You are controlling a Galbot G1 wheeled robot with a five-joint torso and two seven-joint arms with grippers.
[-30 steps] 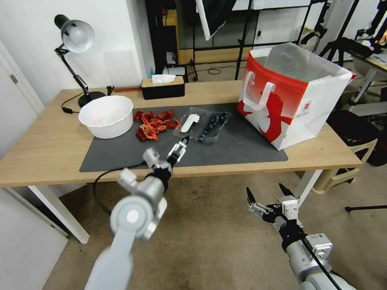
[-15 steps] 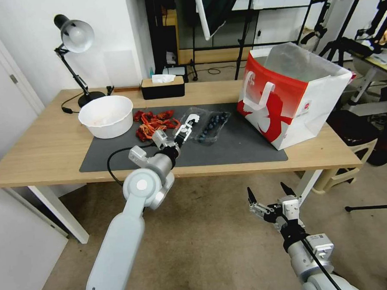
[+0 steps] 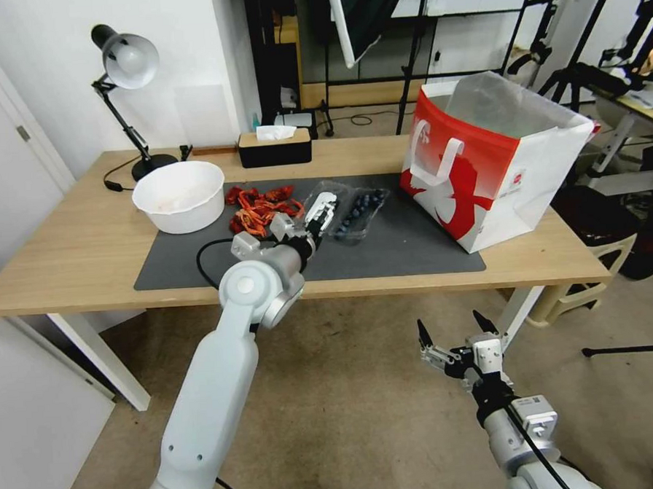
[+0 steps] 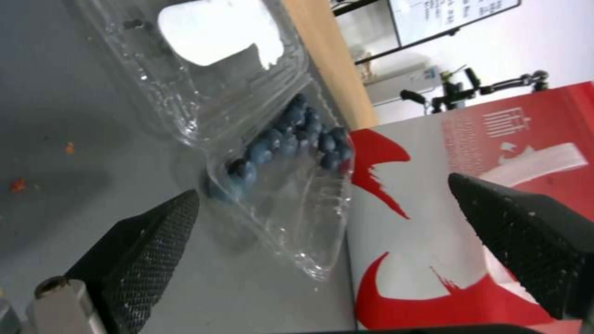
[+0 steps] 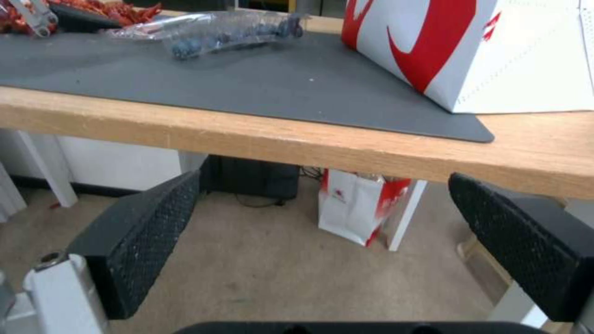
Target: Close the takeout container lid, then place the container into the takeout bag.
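Observation:
The takeout container [image 3: 361, 212] lies open on the grey mat [image 3: 414, 251], with dark blueberries in its tray [image 4: 291, 139]. Its clear lid [image 3: 325, 199] lies flat beside the tray, white label [image 4: 210, 32] facing up. My left gripper [image 3: 315, 220] hovers open just above the lid's near edge, and the container's near end lies beyond its black pads [image 4: 142, 250]. The red-and-white takeout bag [image 3: 493, 155] stands open at the mat's right end. My right gripper [image 3: 452, 334] hangs open in front of the table's front edge, and its wrist view looks across the mat at the container [image 5: 229, 30] and bag [image 5: 495, 51].
A white bowl [image 3: 179, 196] and a pile of red food [image 3: 262, 206] lie left of the container. A black tissue box [image 3: 274, 146] and a desk lamp [image 3: 127, 61] stand at the back. The wooden table edge [image 5: 309, 139] runs ahead of my right gripper.
My left arm has reached forward from the table's front edge over the mat to the container's lid. The right arm has stayed in place.

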